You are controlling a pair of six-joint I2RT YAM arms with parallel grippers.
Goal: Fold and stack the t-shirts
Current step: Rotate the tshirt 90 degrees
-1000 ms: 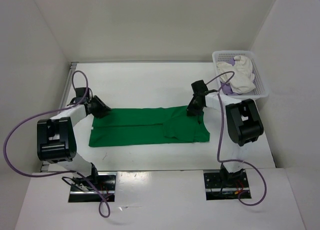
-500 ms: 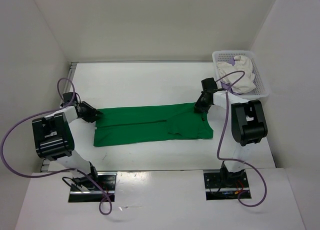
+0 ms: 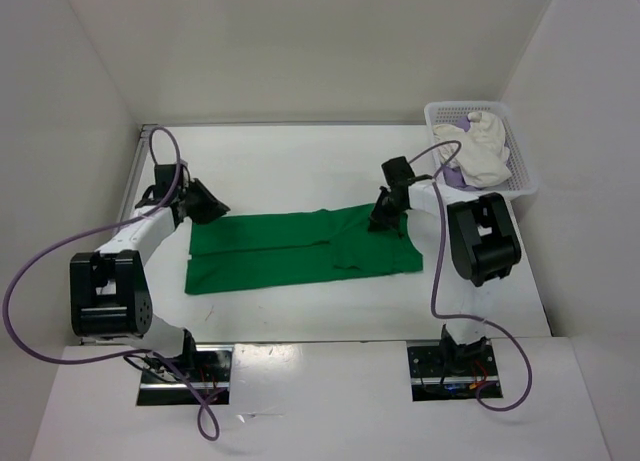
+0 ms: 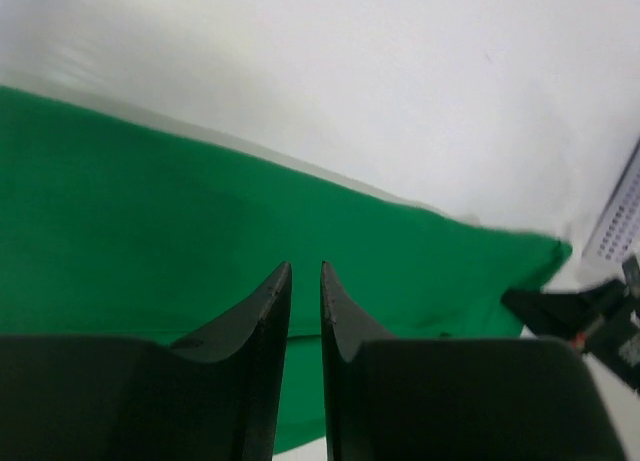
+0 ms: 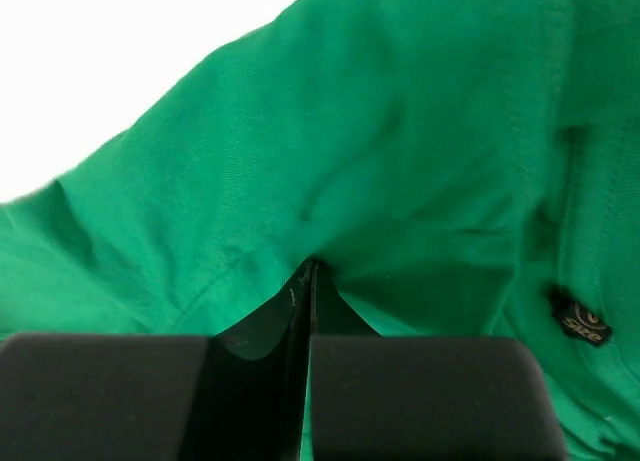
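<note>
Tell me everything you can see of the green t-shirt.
The green t-shirt is soft cloth, folded into a long strip lying flat across the white table, with a small dark label showing. The right gripper is shut on its far right edge. The left gripper, jaws narrowly apart, sits at its far left corner.

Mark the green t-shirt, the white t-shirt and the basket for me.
green t-shirt (image 3: 280, 251), top view, middle of the spread cloth
white t-shirt (image 3: 482, 153), top view, bunched cloth inside basket
basket (image 3: 495, 194), top view, near wall

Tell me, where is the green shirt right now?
From above, the green shirt lies spread across the middle of the table, with the white basket off at the far right corner.
</note>
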